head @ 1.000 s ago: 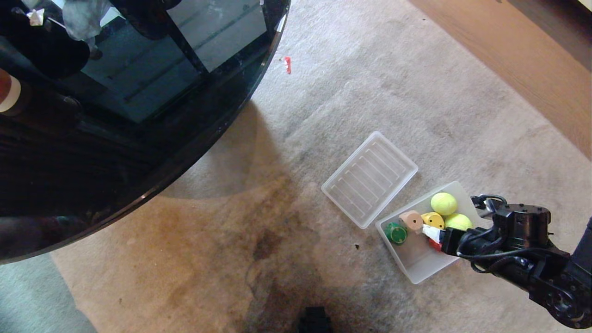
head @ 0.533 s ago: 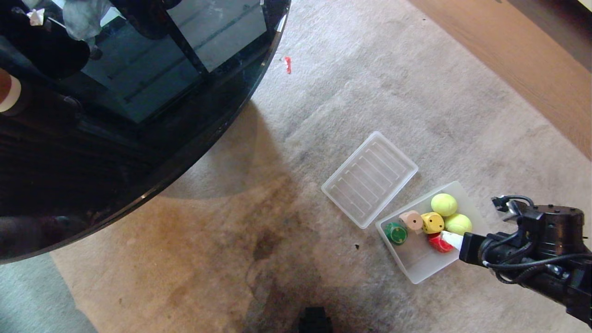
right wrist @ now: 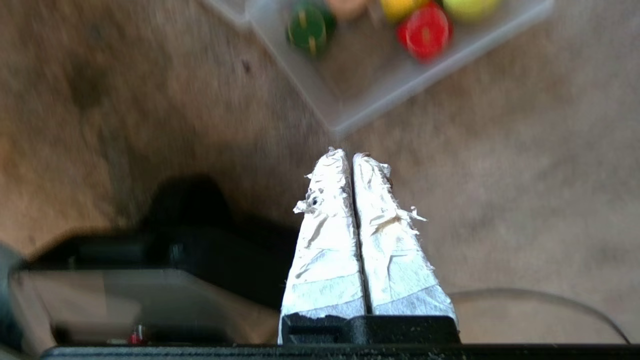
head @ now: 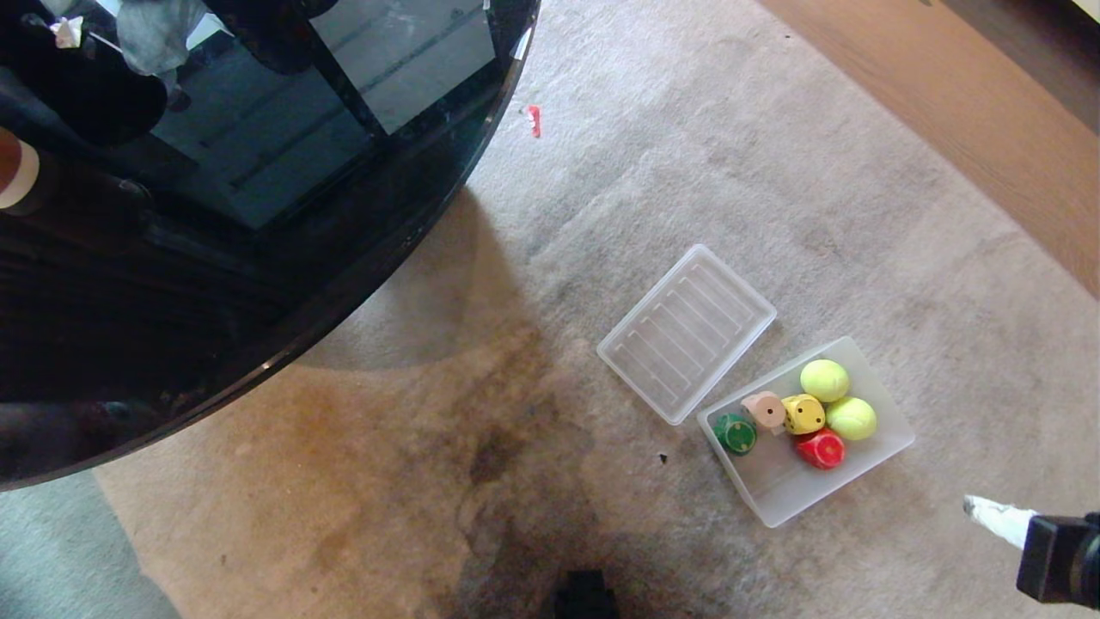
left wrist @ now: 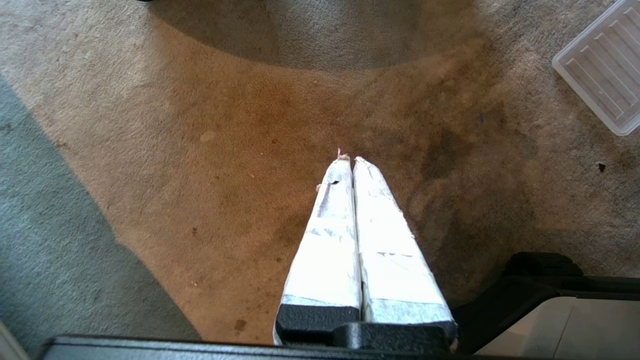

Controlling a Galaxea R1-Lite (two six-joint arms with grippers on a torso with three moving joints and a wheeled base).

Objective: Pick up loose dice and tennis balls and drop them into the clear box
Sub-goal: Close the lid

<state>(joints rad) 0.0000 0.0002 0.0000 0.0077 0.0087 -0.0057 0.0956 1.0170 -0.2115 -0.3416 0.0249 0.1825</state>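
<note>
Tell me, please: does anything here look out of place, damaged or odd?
All four dice and both tennis balls lie in the clear box. Odd points: the lid lies off beside it, a small red scrap lies on the carpet, which has dark stains.

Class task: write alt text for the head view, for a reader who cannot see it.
A clear box on beige carpet holds four dice, green, tan, yellow and red, plus two tennis balls. Its ribbed lid lies beside it, and the empty right gripper sits at the picture's lower right edge.
</note>
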